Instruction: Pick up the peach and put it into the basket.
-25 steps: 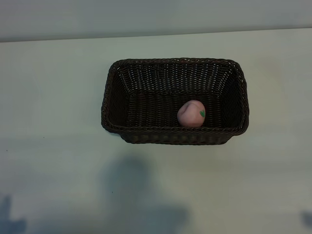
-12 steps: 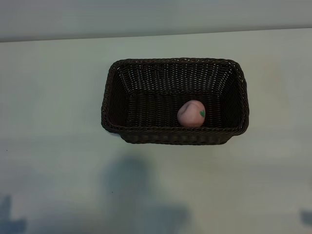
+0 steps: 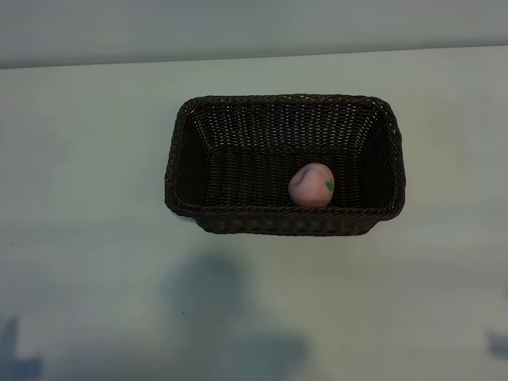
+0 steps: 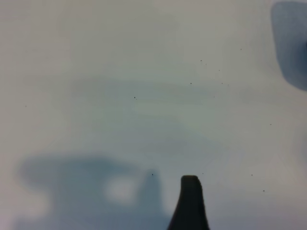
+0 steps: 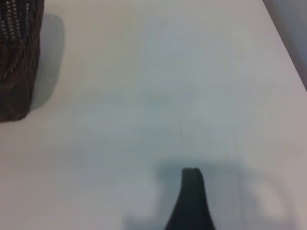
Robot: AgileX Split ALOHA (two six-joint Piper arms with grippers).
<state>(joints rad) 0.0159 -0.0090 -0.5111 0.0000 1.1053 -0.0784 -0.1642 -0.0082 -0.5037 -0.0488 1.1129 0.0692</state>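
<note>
At the far left of the exterior view, low on the white table (image 3: 87, 159), only a dark sliver of the left gripper (image 3: 9, 337) is seen at the lower corner. In its wrist view one dark fingertip (image 4: 190, 203) is shown above bare tabletop; its jaws are closed and nothing is held. Towards the middle, the basket (image 3: 286, 224) is placed on the table, well apart from both grippers. The peach (image 3: 311, 185) is found inside the basket, on its floor, close against the near long wall and right of centre, with its green leaf mark turned to the right. At the far right, a small part of the right gripper (image 3: 498, 345) is visible at the lower edge. It is likewise closed and empty, over bare table, with a corner of the basket caught in its wrist view.
</note>
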